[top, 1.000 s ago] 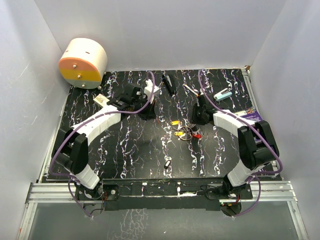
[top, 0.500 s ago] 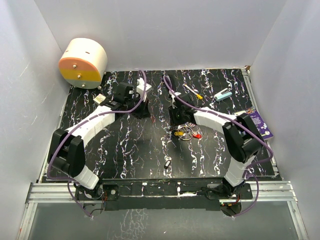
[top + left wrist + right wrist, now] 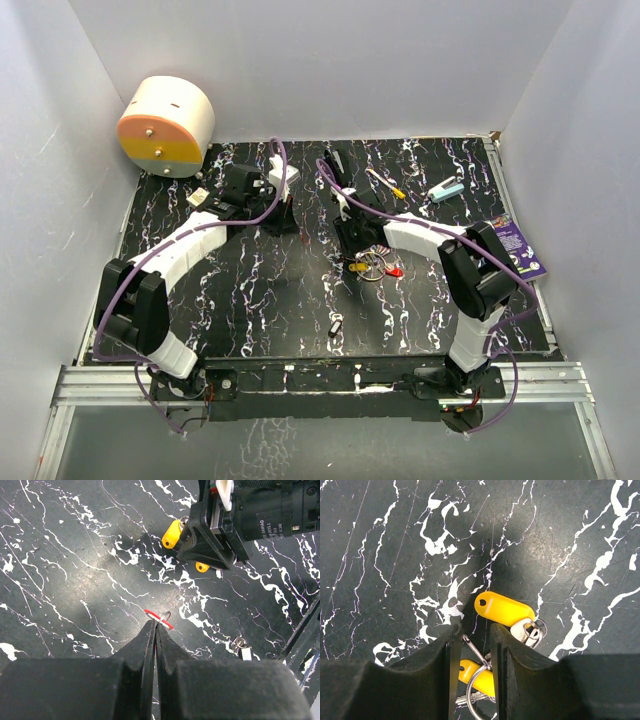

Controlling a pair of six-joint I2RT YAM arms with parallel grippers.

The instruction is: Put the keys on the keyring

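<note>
Top camera looks down from behind my arm bases (image 3: pixel 185 372) over the whole surface (image 3: pixel 260 300). Both wrist cameras hang close above it, sharing the yellow keys (image 3: pixel 504 609).

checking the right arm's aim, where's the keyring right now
Top view: the keyring lies mid-table, slightly right of centre, by the right tool. The right wrist view shows its wire between that tool's parted fingers, beside a yellow key.

A black, white-veined tabletop (image 3: pixel 250 300) is strewn with yellow and red keys (image 3: pixel 357 266) clustered at the keyring (image 3: pixel 374 267). Nearer than the keyring a lone black key (image 3: pixel 336 326) is laid, and to its right a purple card (image 3: pixel 521 246).
</note>
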